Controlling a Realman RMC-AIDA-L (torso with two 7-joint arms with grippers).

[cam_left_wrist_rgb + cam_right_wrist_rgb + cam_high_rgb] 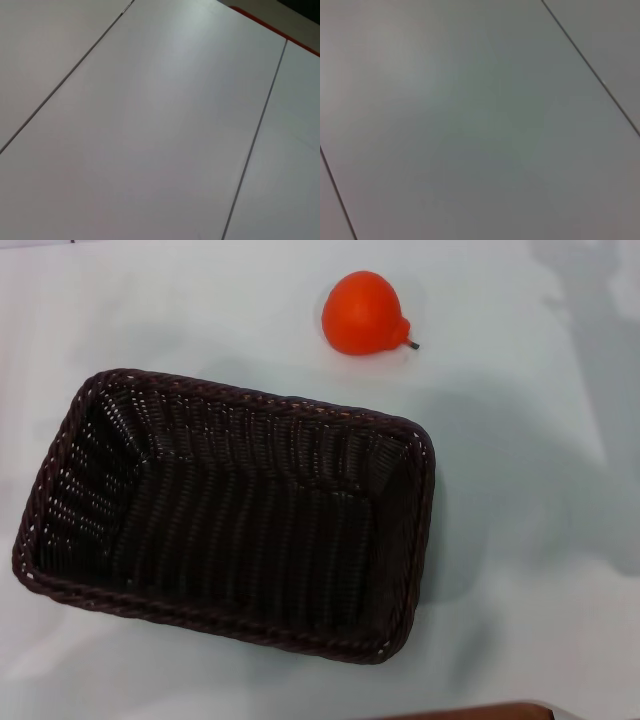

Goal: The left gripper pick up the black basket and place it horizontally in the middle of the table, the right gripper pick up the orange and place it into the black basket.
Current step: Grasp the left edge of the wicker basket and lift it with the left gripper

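Neither the left gripper nor the right gripper shows in any view, so you cannot tell how far either is open, but both are empty; both wrist cameras see only plain pale panels with thin seams. In the head view the black basket (230, 515) sits on the white table (540, 540), occupying the centre and the 8 o'clock part of the scene, its long side running roughly across but skewed, the right end dropped toward 4 o'clock, so it probably wants squaring up. It is empty. The orange (364, 313) lies at about 12 o'clock, just beyond the basket's far rim and clear of it, its short dark stem pointing toward 3 o'clock. Judge the basket to be light and fairly stiff, woven wicker with a braided rim that gives a rough, grippy edge; take it on a short end wall, pinching over the rim at the 9 o'clock end, and expect it to tilt if held from one side only. The orange looks like glossy plastic, light, hard and slippery, and it may roll when nudged, so close across its widest part from above and stay off the stem. Open table lies from 1 to 5 o'clock for the right arm's approach. A brown edge (470, 710) shows at 5 o'clock, near the basket's near corner.
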